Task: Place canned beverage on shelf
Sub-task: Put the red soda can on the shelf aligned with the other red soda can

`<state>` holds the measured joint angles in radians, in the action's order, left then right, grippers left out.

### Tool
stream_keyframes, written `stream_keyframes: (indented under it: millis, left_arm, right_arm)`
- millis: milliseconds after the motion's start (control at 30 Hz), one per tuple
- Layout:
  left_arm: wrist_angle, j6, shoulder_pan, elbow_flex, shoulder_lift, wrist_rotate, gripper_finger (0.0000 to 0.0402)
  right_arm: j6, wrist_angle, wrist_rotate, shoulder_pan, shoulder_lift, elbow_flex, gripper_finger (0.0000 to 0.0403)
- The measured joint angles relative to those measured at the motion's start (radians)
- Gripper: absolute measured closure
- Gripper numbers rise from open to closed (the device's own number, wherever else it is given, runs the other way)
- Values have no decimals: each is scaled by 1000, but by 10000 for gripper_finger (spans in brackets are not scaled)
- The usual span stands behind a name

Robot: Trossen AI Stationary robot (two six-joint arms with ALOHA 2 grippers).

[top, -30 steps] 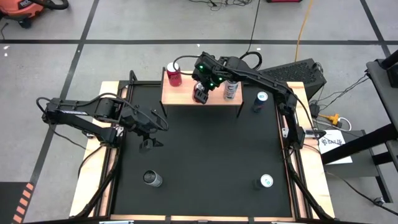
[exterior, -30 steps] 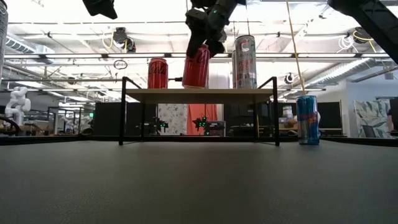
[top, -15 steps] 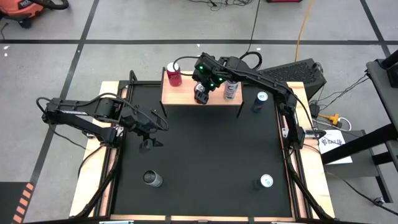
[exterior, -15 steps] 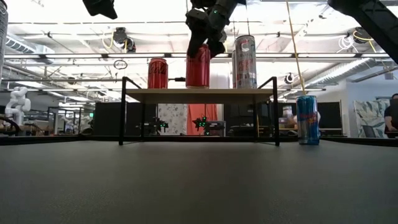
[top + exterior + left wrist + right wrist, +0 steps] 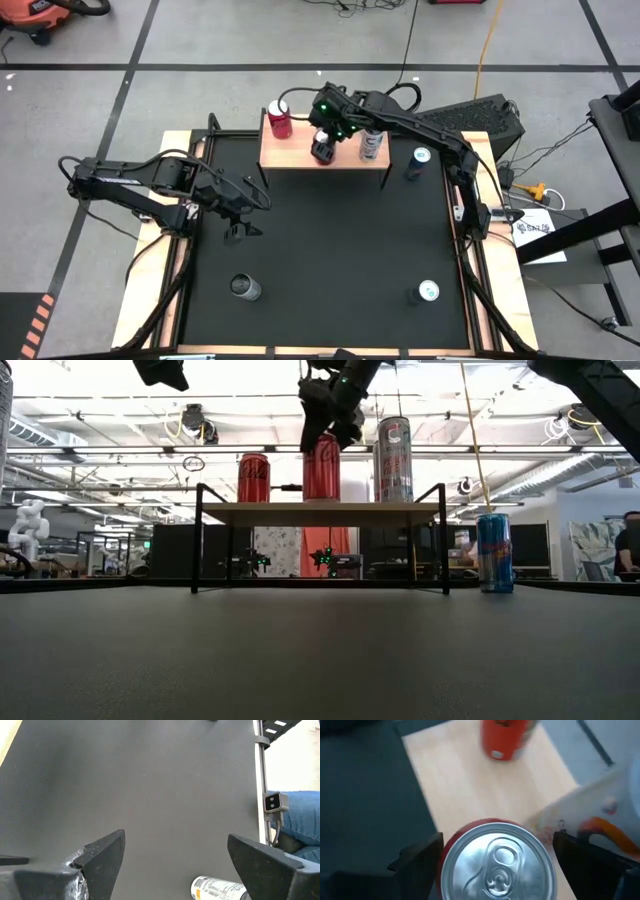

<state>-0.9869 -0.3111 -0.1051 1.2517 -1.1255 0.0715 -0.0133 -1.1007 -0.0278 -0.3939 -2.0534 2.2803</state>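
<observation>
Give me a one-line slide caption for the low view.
Right gripper open above a red can standing upright on the shelf, between another red can and a silver can.

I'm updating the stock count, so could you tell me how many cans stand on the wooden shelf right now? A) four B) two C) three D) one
C: in the low view, the shelf carries a red can at one end, a middle red can under the open right gripper, and a tall silver can.
</observation>
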Motion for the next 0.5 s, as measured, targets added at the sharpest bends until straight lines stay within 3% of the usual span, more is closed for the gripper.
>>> stream_keyframes:
  millis: [500]
  left_arm:
    - [0,0,0,0,0,0,47]
  right_arm:
    - [27,4,2,-5,4,0,44]
